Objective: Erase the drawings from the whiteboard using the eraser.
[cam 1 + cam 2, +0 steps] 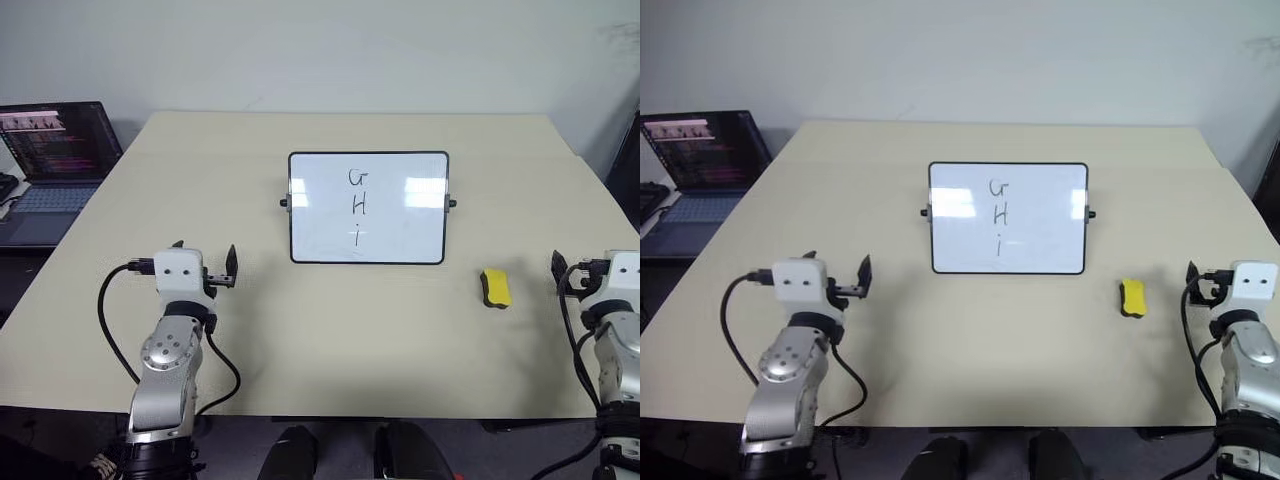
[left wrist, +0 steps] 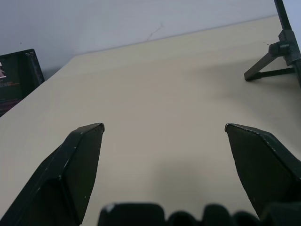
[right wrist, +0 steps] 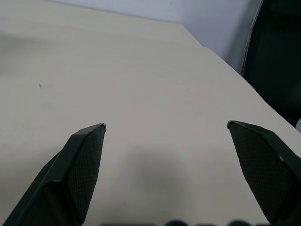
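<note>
A pale beige counter (image 1: 330, 330) is filling most of the scene, matte and plain, with a faint seam running across its far part. Behind it a white wall (image 1: 320, 50) is closing off the room. At about ten o'clock from the counter's middle, a laptop (image 1: 55, 150) is sitting with its screen lit on a lower dark surface beside the counter.

The whiteboard (image 1: 368, 207) is standing just past the counter's middle, propped on a black stand (image 2: 275, 61) and leaning back. The drawings (image 1: 358, 205), the letters G, H and I, are running down its centre in a column, unerased.

The eraser (image 1: 496, 288) is lying flat on the counter at about four o'clock from the whiteboard, apart from it.

The left pincer (image 1: 205, 262) is hovering at about eight o'clock from the whiteboard, its fingers (image 2: 77, 165) standing wide apart with nothing between them. The right pincer (image 3: 167, 127) is sitting at three o'clock from the eraser, near the counter's right edge, likewise spread wide and empty.
</note>
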